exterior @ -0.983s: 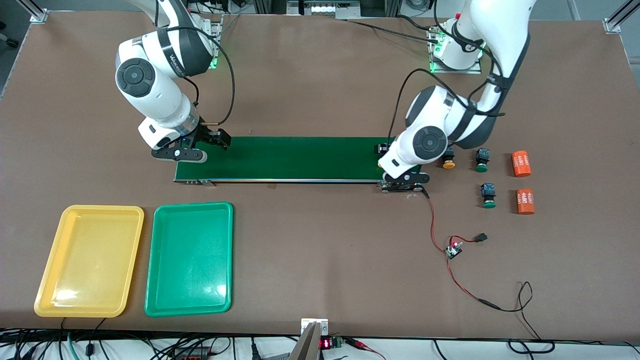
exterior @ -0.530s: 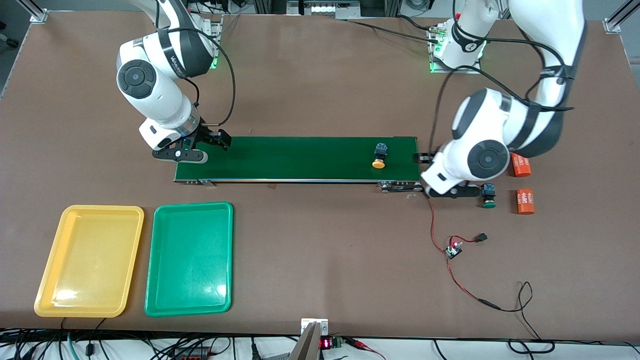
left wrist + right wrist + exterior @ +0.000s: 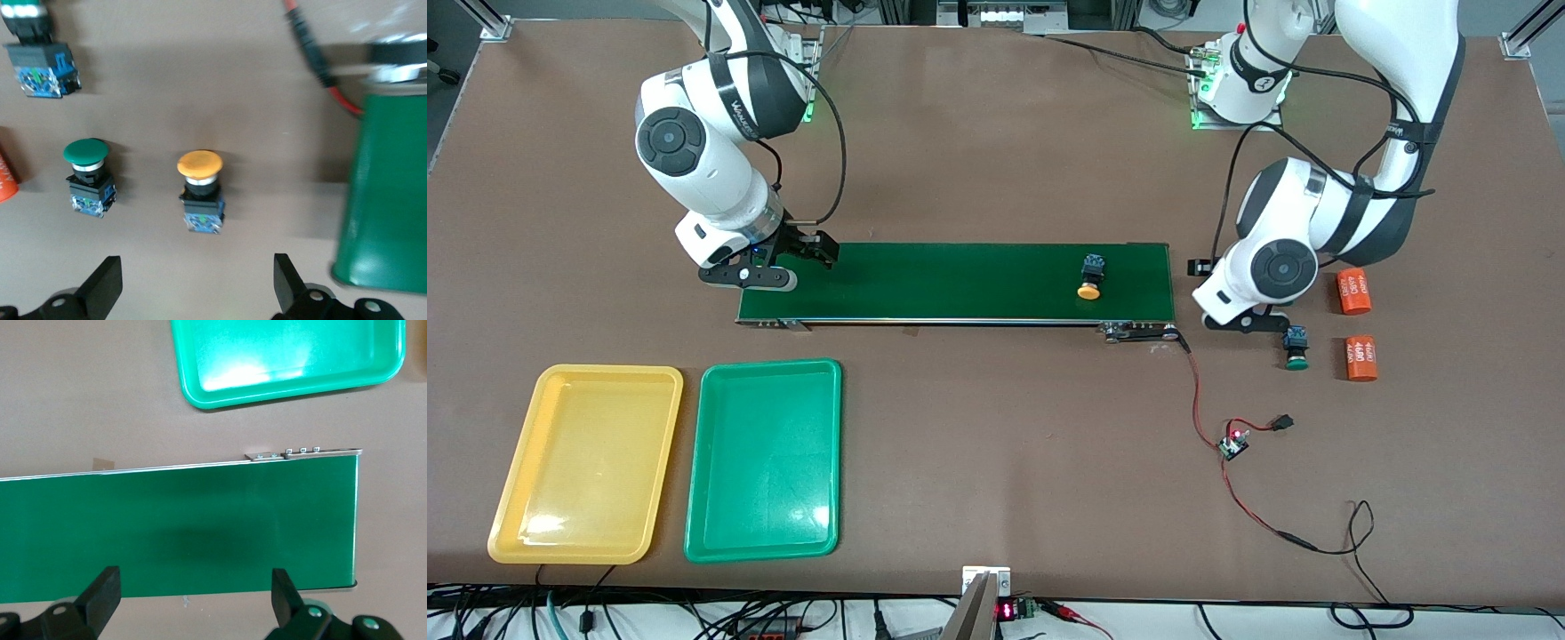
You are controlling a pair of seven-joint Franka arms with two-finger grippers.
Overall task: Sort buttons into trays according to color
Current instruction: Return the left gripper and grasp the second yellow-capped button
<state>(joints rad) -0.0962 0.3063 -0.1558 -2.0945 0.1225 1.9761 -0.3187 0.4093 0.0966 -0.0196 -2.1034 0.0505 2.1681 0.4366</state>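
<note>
Left gripper [image 3: 193,293], jaws spread w/ nothing in them, hangs over the orange-cap button [image 3: 200,192] lined up between them, prob next for the conveyor belt [image 3: 960,281], while right gripper [image 3: 190,603] waits spread-jawed over the belt's end by the green tray [image 3: 287,357].
</note>
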